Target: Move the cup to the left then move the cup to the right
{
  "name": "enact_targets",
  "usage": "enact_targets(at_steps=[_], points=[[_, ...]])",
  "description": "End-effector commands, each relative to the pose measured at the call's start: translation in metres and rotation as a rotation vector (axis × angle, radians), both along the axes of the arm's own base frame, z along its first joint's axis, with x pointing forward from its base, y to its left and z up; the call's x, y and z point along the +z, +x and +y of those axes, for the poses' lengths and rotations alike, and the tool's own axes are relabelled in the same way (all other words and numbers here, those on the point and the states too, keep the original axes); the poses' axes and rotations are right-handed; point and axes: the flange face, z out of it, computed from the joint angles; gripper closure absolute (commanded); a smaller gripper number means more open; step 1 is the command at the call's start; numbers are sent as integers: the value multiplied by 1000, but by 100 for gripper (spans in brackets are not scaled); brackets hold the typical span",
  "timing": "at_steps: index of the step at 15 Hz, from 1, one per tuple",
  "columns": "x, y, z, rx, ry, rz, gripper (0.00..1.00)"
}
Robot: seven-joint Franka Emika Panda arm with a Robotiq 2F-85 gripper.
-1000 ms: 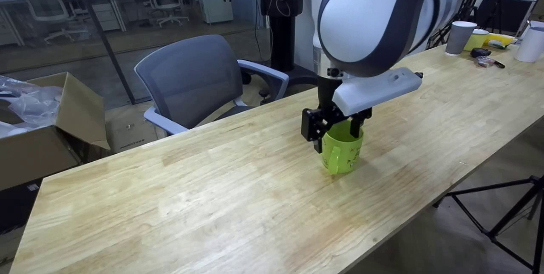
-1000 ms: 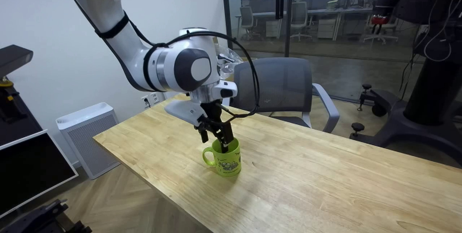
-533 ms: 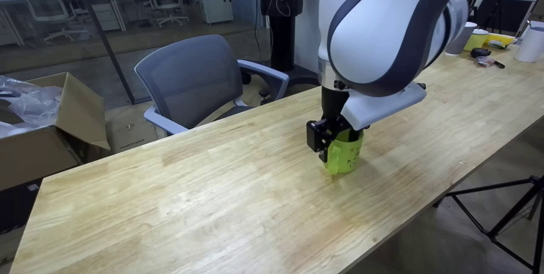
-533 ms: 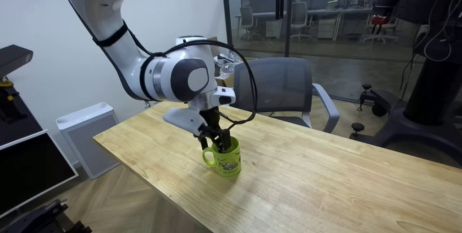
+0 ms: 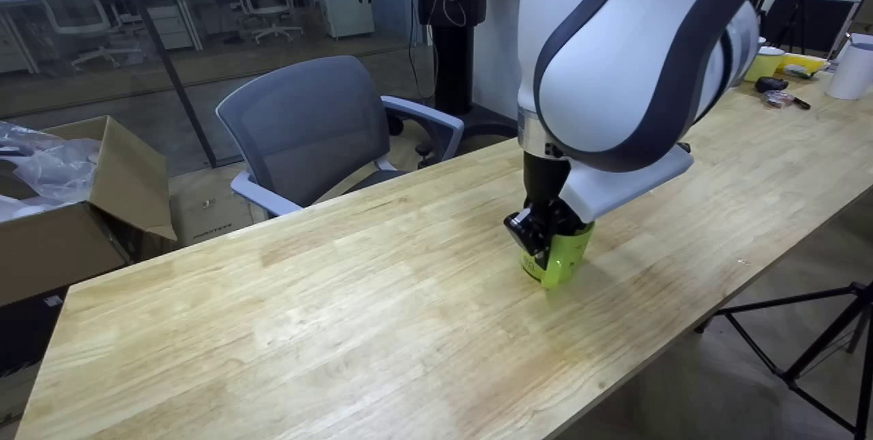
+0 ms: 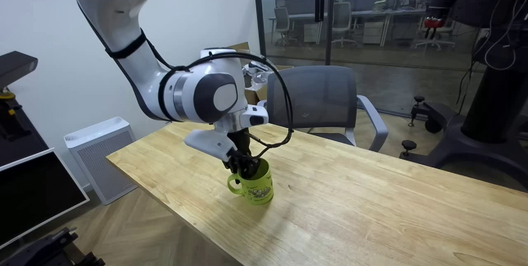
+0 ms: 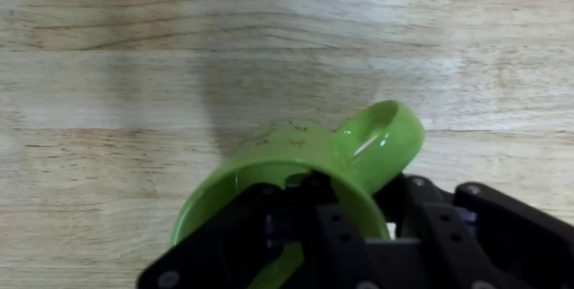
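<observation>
The lime-green cup (image 5: 571, 249) stands on the table and leans slightly. My gripper (image 6: 242, 177) reaches down over its rim from above, with the wall by the handle between the jaws. In the wrist view one finger (image 7: 314, 186) is inside the cup and the other is outside, just under the loop handle (image 7: 397, 139). The jaws are still closing on that wall, and a sliver of table shows between rim and outer finger higher up. The fingertips themselves are partly hidden by the cup and the finger links. Dark print shows on the cup's side.
The wooden table (image 5: 327, 331) has its near edge to the right of the cup. Behind it stands a grey office chair (image 6: 311, 97). Far along the table are a yellow-green container (image 5: 764, 65), a yellow bowl (image 5: 805, 63) and a white cylinder (image 5: 852, 75).
The arm has lowered over the cup and the jaws have narrowed from wide apart towards its wall. In the last half second the cup has shifted a little towards its handle side and tipped slightly.
</observation>
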Motion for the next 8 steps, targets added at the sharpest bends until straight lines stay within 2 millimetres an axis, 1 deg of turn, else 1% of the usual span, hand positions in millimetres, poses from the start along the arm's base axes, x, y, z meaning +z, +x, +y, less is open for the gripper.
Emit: enact_targets(at_steps=[1, 3, 4, 8], points=[[-2, -7, -5, 9, 1, 15, 98], [4, -2, -9, 16, 4, 36, 99], [9, 2, -11, 19, -1, 42, 97], [32, 18, -17, 15, -6, 63, 97]])
